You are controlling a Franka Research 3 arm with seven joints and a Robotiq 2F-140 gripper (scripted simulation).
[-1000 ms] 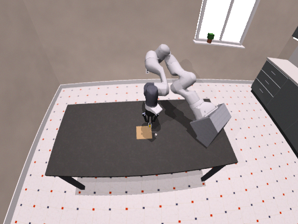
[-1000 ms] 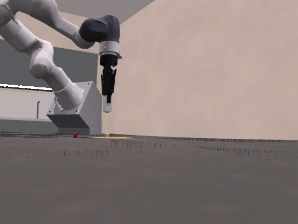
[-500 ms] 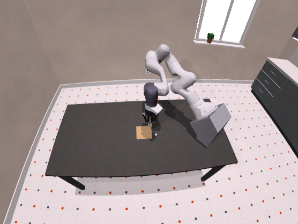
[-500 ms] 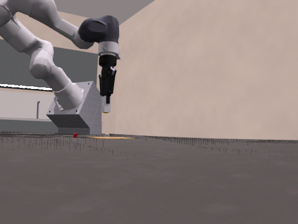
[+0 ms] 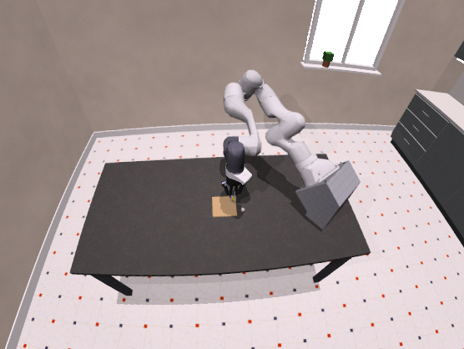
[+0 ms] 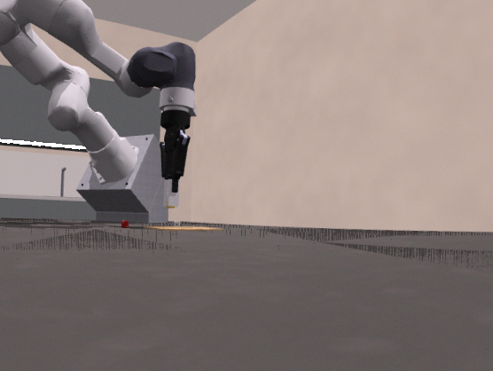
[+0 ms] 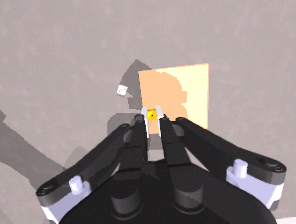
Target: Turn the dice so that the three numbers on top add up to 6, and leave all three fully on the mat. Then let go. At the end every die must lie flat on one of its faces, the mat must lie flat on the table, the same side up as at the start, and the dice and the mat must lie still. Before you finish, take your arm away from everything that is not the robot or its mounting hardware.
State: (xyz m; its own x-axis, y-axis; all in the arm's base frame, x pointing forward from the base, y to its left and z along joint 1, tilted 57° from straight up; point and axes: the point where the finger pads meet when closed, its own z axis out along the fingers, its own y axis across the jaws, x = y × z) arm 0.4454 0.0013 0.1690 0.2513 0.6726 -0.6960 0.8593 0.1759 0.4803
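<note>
Pale floor (image 5: 221, 321) with red and dark dots surrounds a black counter (image 5: 167, 234) (image 6: 266, 311) (image 7: 50, 40). The hand (image 5: 233, 197) (image 6: 173, 200) (image 7: 151, 113) is clamped on a yellow die (image 5: 233, 199) (image 6: 170, 207) (image 7: 152, 114), held above the counter. A white die (image 5: 243, 209) (image 7: 122, 90) lies off the tan mat (image 5: 221, 210) (image 6: 199, 229) (image 7: 197, 95), near its edge. Outside, a red face (image 6: 124, 224) shows on a die; whether that is the same die, I cannot tell.

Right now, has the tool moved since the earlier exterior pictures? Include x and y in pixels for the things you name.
Yes. In the exterior view, the tool (image 5: 233, 198) (image 6: 172, 204) (image 7: 151, 113) has come down, closer to the tan mat (image 5: 221, 209) (image 6: 195, 228) (image 7: 197, 92), and shifted slightly to the image's left.
</note>
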